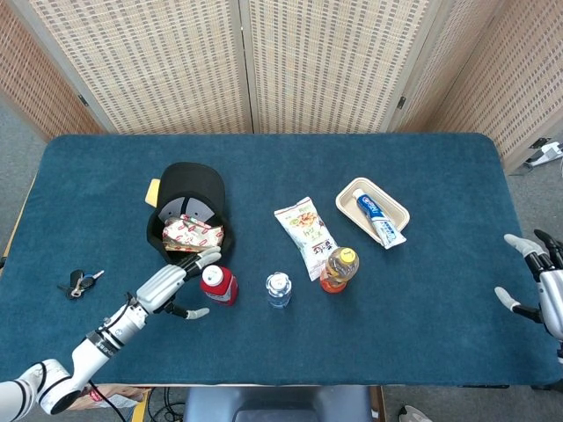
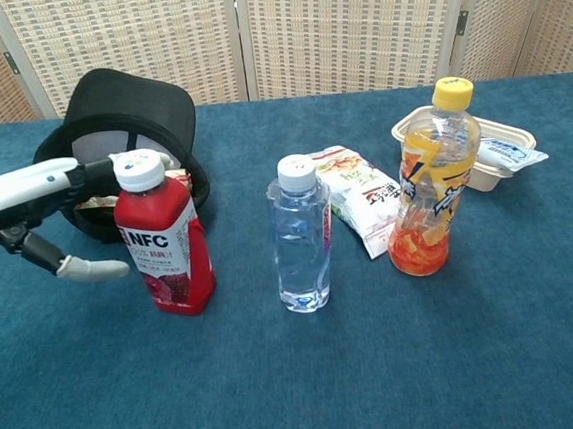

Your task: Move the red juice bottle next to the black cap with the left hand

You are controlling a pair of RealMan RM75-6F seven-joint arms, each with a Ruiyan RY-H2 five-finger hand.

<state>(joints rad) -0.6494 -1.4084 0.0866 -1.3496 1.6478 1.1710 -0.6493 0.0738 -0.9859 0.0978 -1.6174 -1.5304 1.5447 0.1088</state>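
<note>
The red juice bottle (image 1: 218,284) (image 2: 164,235), white-capped with an NFC label, stands upright on the blue table just in front of the black cap (image 1: 187,209) (image 2: 128,128). My left hand (image 1: 171,283) (image 2: 35,211) is to the bottle's left, fingers spread, thumb low, holding nothing; a small gap separates it from the bottle. My right hand (image 1: 538,280) hovers open at the table's far right edge, away from everything.
A red-and-white packet (image 1: 192,236) lies inside the cap. A clear water bottle (image 1: 278,289) (image 2: 300,235), an orange drink bottle (image 1: 339,268) (image 2: 434,178), a snack bag (image 1: 306,231) and a tray with toothpaste (image 1: 374,211) stand to the right. Keys (image 1: 77,283) lie at the left.
</note>
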